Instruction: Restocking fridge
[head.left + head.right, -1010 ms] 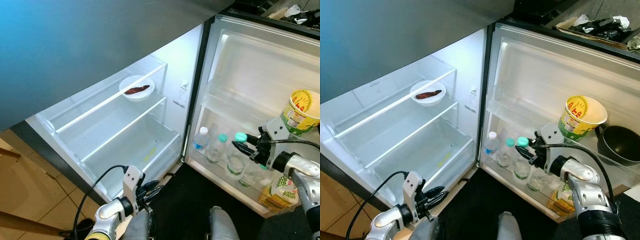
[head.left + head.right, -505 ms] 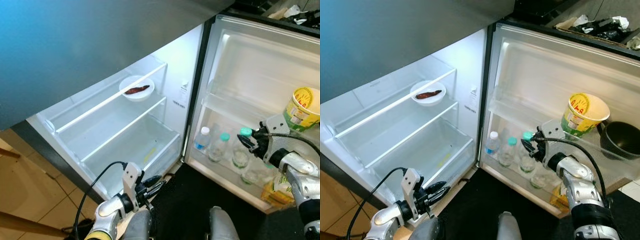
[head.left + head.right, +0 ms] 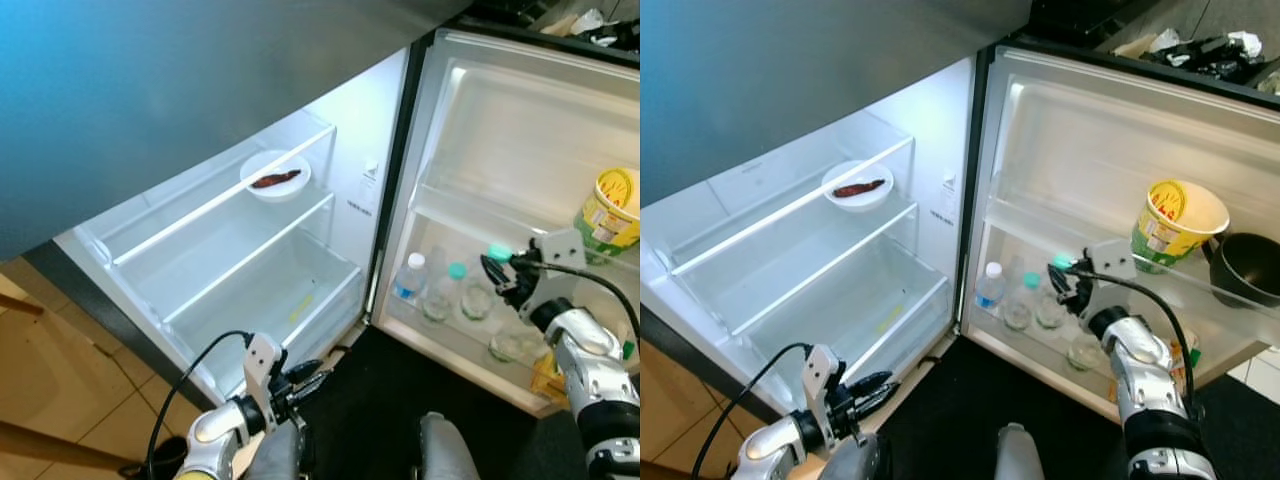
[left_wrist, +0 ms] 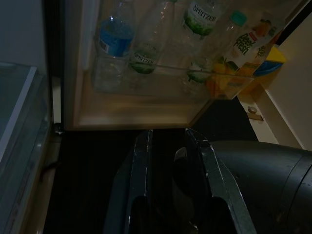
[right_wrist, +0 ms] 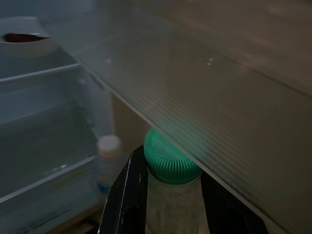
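Observation:
My right gripper [image 3: 497,275] is shut on a clear bottle with a green cap [image 5: 170,158], holding it just below the cap at the lower shelf of the open fridge door [image 3: 520,130]. Black fingers [image 5: 129,194] flank the bottle's neck, under a ribbed clear shelf. Other water bottles stand in that door shelf: one with a blue label [image 3: 409,279] and one with a green cap [image 3: 449,290]. My left gripper [image 3: 306,379] hangs low in front of the fridge, open, with nothing between its fingers [image 4: 141,161].
A white plate [image 3: 275,176] with a brown item sits on the upper glass shelf; the lower shelves [image 3: 270,290] are bare. A yellow tub [image 3: 1175,226] and a black bowl [image 3: 1246,266] sit on the upper door shelf. A juice carton [image 4: 242,45] stands at the door shelf's end.
My right gripper has carried the green-capped bottle a little up and further in toward the door shelf. The left arm has barely moved.

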### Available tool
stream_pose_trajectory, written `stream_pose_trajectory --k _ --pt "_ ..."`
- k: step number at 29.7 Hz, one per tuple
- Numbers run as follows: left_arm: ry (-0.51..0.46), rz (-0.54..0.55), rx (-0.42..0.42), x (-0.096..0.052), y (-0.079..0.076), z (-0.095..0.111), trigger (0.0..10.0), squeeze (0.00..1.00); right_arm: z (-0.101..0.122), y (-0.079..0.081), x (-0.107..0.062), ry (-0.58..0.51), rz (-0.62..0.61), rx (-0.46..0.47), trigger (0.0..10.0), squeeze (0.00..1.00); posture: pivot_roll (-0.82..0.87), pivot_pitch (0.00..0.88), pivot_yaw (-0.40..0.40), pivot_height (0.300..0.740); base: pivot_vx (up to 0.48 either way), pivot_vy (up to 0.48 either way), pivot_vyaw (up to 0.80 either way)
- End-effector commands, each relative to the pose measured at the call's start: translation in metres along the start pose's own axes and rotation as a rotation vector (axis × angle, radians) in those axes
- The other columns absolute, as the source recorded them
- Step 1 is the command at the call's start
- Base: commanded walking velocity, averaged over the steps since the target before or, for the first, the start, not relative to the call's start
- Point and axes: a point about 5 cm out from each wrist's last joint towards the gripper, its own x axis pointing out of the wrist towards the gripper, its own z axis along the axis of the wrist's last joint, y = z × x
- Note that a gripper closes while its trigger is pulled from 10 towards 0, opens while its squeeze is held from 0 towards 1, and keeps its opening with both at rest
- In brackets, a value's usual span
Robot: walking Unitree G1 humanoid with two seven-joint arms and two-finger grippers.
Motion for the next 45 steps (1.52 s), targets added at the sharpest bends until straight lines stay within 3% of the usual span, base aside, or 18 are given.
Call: stream_pose_trajectory --k 1,6,15,22,36,40,45 --pt "0.002 -0.011 -0.012 -0.001 -0.004 -0.003 10.0 0.00 -0.009 -0.007 -0.009 -0.012 -0.077 0.011 10.0 0.00 -0.05 0.144 -0.005 0.626 0.000 0.000 0.00" --pt "-0.001 -0.019 -0.012 0.000 -0.005 -0.003 10.0 0.00 -0.016 -0.010 -0.016 -0.007 -0.141 -0.042 10.0 0.00 -0.05 0.147 -0.001 0.626 0.000 0.000 0.00" --pt "-0.006 -0.032 -0.008 0.001 -0.005 -0.002 10.0 0.00 -0.035 -0.001 -0.024 0.025 -0.172 -0.034 10.0 0.00 -0.03 0.157 0.010 0.626 0.000 0.000 0.00" --pt "-0.010 -0.050 -0.005 0.000 -0.008 -0.002 10.0 0.00 -0.048 0.007 -0.024 0.062 -0.217 0.042 10.0 0.00 -0.02 0.173 0.017 0.626 0.000 0.000 0.00" --pt "-0.018 -0.069 0.005 -0.001 -0.009 0.000 10.0 0.00 -0.050 0.009 -0.021 0.063 -0.249 0.097 10.0 0.00 0.00 0.197 0.030 0.626 0.000 0.000 0.00" --pt "-0.025 -0.077 0.009 -0.002 -0.010 0.001 10.0 0.00 -0.049 0.026 -0.011 0.062 -0.201 0.105 10.0 0.00 0.02 0.208 0.030 0.626 0.000 0.000 0.00" --pt "-0.030 -0.084 0.011 -0.001 -0.012 0.002 10.0 0.00 -0.050 0.035 -0.007 0.081 -0.170 0.087 10.0 0.00 0.02 0.209 0.029 0.626 0.000 0.000 0.00"
